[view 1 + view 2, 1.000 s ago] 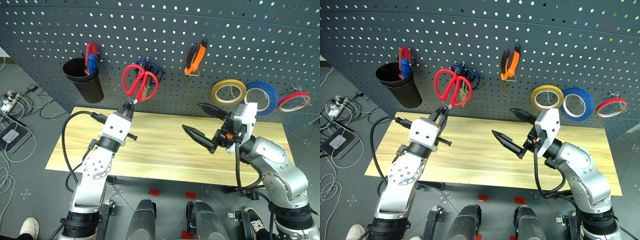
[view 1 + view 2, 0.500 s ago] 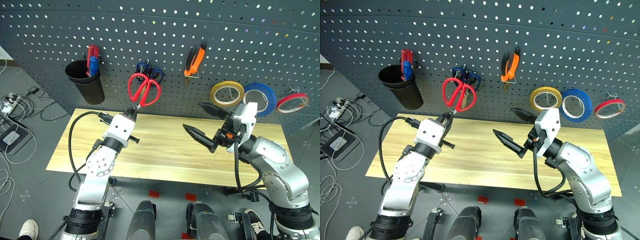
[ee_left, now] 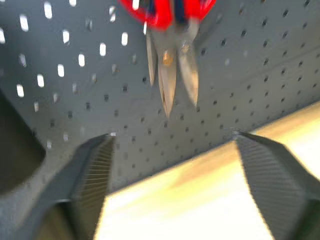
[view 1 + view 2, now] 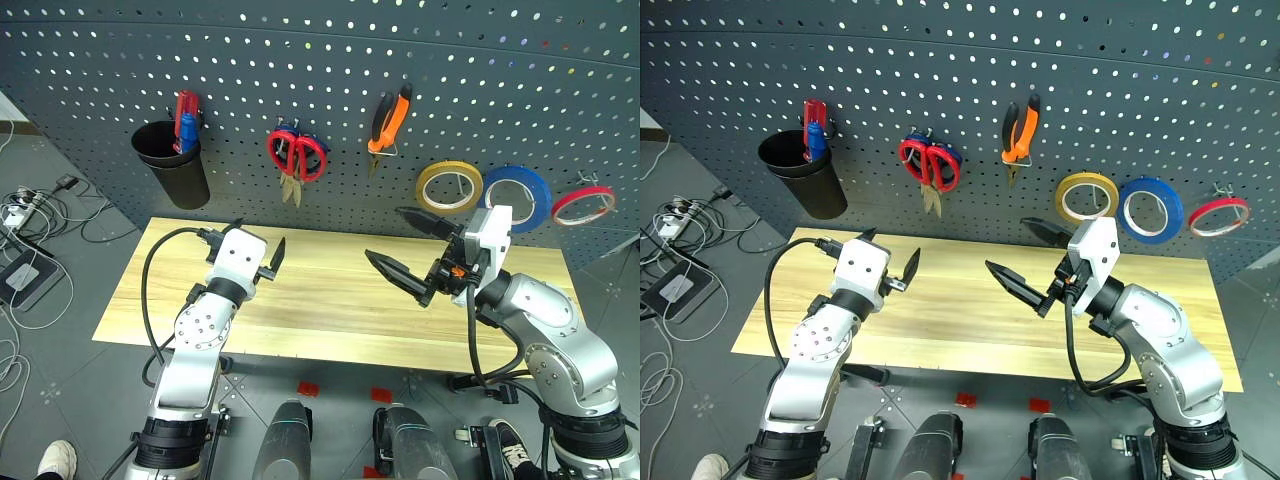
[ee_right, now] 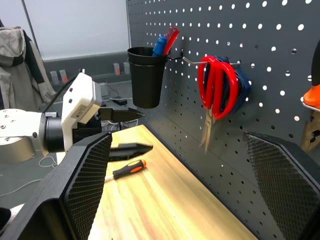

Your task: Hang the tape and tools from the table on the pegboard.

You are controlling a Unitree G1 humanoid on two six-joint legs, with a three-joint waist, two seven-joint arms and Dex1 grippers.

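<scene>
Both my grippers are spread and empty, the left gripper (image 4: 253, 250) just under the red scissors (image 4: 296, 156), the right gripper (image 4: 407, 245) idle. The scissors could still swing off their hook on the pegboard (image 4: 520, 90) if I brush them while pulling away. A second ago I pinched their blades; now they hang free. A screwdriver (image 5: 129, 169) lies on the table (image 4: 330, 310).

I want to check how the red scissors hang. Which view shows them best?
The right wrist view: the red scissors show side-on, handles over a hook on the pegboard, blades down. The head views show them small; the left wrist view cuts off the handles.
</scene>
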